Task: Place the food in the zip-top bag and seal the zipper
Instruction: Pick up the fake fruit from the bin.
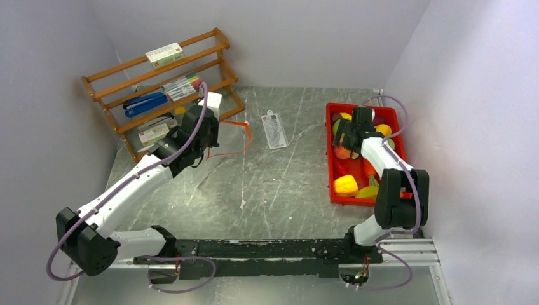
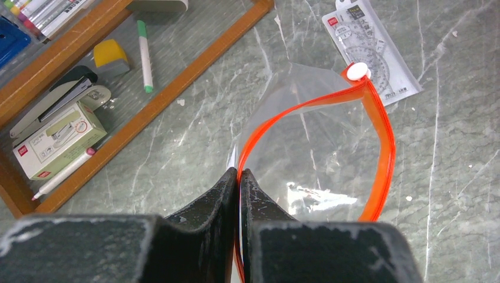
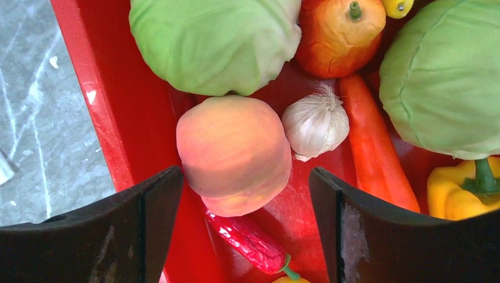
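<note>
Over the red bin [image 3: 100,118], right fingers [image 3: 147,230] wide open around peach, left fingers [image 2: 236,191] clamped on zipper [image 2: 386,147]

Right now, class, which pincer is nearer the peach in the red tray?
Right. The right pincer is open over the peach, a finger on either side; the left pincer is far across the table, shut on the zipper.

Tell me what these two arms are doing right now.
The left end effector is shut on the red-orange zipper strip of the clear plastic zip-top bag, holding its mouth open. The right end effector is open in the red plastic tray, straddling a toy peach. The bag looks empty.
</note>
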Motion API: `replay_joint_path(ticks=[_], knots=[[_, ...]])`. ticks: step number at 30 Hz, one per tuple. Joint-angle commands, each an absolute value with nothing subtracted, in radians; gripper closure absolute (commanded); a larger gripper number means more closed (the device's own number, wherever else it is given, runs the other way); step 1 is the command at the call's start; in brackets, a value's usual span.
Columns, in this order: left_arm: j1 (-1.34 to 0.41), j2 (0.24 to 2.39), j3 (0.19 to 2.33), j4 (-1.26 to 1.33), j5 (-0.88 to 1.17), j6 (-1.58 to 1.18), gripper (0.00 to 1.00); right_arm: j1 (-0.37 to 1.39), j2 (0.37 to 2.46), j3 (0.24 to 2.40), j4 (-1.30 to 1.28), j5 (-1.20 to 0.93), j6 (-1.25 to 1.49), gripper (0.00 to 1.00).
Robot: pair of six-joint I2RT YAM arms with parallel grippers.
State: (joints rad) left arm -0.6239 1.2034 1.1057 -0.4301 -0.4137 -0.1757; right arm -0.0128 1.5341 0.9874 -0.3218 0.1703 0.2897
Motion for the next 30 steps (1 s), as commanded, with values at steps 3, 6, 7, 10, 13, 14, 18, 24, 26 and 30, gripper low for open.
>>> replay_joint_path(ticks=[3,6,7,10,13,14,18,24,26,30], knots=[[-0.637,1.187,1.102,-0.397,-0.399,-0.184,0.93,-0.03,1.573,1.021,-0.267,0.123,0.244,0.16],[-0.639,1.187,1.104,-0.404,-0.405,-0.184,0.93,-0.034,1.61,1.041,-0.274,0.079,0.237,0.16],[-0.64,1.187,1.103,-0.406,-0.412,-0.185,0.93,-0.036,1.626,1.049,-0.279,0.075,0.233,0.16],[-0.648,1.184,1.093,-0.406,-0.431,-0.181,0.93,-0.038,1.645,1.058,-0.275,0.057,0.228,0.16],[-0.651,1.191,1.1,-0.412,-0.44,-0.182,0.93,-0.038,1.654,1.063,-0.27,0.045,0.226,0.17],[-0.65,1.193,1.101,-0.415,-0.442,-0.184,0.93,-0.039,1.659,1.066,-0.271,0.047,0.224,0.17],[-0.653,1.187,1.092,-0.409,-0.439,-0.181,0.93,-0.038,1.68,1.062,-0.268,0.046,0.217,0.18],[-0.66,1.19,1.098,-0.416,-0.448,-0.18,0.93,-0.039,1.685,1.063,-0.269,0.071,0.219,0.26],[-0.661,1.189,1.097,-0.415,-0.45,-0.177,0.93,-0.038,1.68,1.063,-0.271,0.084,0.22,0.29],[-0.661,1.182,1.094,-0.411,-0.453,-0.174,0.93,-0.038,1.659,1.059,-0.276,0.103,0.223,0.36]])
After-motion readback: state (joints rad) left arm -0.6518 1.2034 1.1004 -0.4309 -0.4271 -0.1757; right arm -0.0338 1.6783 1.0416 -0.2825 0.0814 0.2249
